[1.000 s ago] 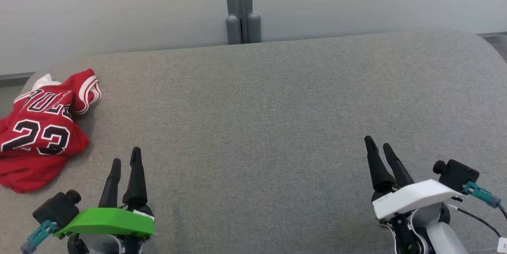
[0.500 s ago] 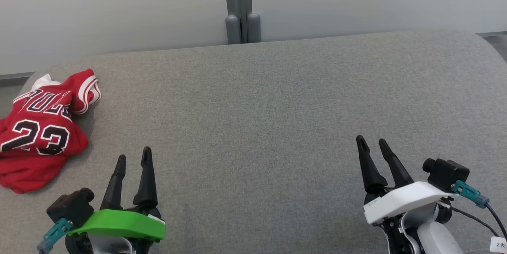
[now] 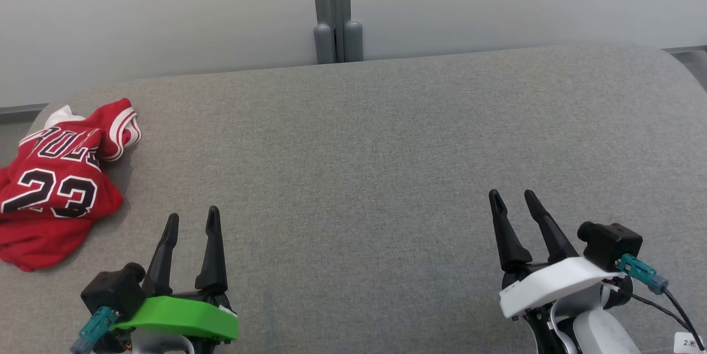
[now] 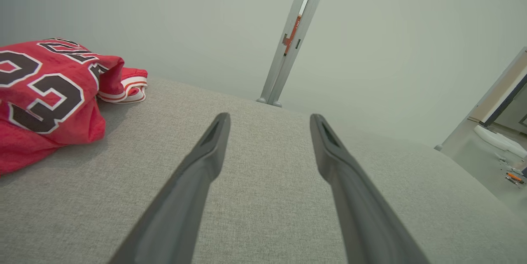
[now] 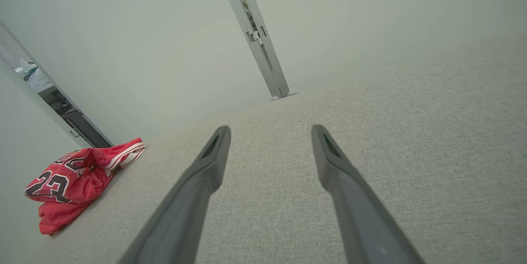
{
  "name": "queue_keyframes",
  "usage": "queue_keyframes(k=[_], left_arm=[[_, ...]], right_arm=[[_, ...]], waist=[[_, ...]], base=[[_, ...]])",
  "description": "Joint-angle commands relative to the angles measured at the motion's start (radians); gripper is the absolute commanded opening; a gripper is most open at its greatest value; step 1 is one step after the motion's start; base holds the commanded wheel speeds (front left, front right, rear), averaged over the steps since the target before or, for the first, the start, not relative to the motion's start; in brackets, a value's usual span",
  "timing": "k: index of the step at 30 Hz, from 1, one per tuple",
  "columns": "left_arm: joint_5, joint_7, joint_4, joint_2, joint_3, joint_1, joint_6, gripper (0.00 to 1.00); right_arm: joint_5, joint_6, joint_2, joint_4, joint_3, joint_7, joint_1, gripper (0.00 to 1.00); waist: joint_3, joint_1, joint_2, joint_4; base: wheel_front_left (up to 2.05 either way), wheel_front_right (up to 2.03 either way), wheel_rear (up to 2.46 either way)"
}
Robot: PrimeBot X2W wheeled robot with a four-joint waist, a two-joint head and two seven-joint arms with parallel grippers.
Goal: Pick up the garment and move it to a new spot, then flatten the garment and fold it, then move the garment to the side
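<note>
Nearest to the robot, the left gripper (image 3: 193,213) and the right gripper (image 3: 511,195) hang low over the grey cloth-covered counter (image 3: 353,144). Both have the jaws wide apart and hold nothing. Further out on the left side, close to the counter's edge, lies the garment (image 3: 55,183), a red jersey with the number 23, crumpled in a heap. It is near the left gripper but apart from it. I judge it light, soft and limp, so it will sag and drag when lifted, and the thin cloth may slip a little. A good place to hold seems the raised white-striped trim (image 3: 124,127) at its far corner. Behind the counter stand a pale wall (image 3: 165,11) and a grey post (image 3: 331,6).
</note>
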Motion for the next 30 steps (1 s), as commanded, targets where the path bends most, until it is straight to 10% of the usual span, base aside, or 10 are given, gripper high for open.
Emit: queue_keyframes(k=[1,30], left_arm=[[0.03,-0.01,-0.008,0.008,-0.004,0.007,0.005,1.0],[0.195,-0.071,0.003,0.01,0.01,0.021,0.004,1.0]], right_arm=[[-0.022,0.0,-0.005,-0.003,0.004,-0.011,-0.009,1.0],[-0.272,0.001,-0.006,0.027,-0.017,-0.073,0.005,1.0]], waist=[[-0.001,0.0,0.0,0.0],[0.013,0.0,0.0,0.008]], base=[[0.0,0.0,0.0],[0.0,0.0,0.0]])
